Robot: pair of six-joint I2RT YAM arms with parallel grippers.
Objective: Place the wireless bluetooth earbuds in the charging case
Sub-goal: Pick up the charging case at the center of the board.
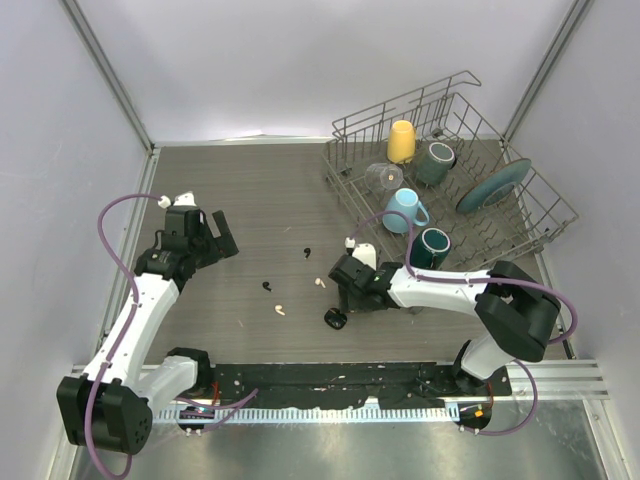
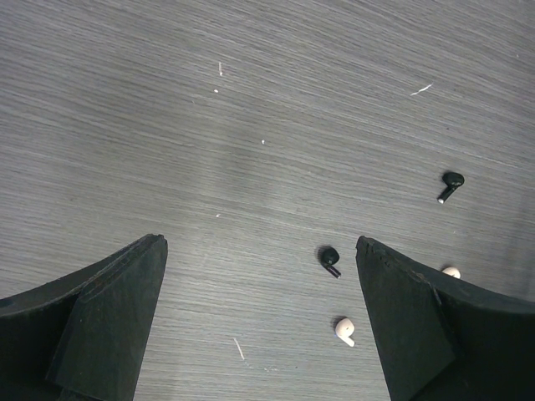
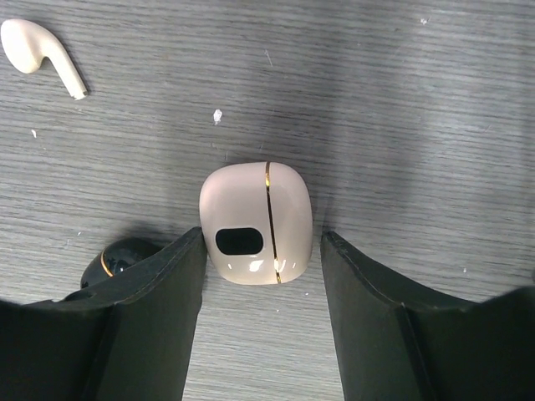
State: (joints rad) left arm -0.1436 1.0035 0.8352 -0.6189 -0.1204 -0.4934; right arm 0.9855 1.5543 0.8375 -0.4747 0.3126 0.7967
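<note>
While left tool (image 2: 259,240) gapes wide, empty, right tool (image 3: 263,232) stands half open astride cream charging case (image 3: 251,200), not clamping.

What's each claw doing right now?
Left claw: open, empty.
Right claw: open around the cream charging case, gap on one side, not gripping.

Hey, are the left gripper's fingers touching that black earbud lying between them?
Apart. The left wrist view shows table surface between the black earbud and both open fingers.

Grey wood-grain table (image 1: 250,200), pale walls (image 1: 300,60), even light.
</note>
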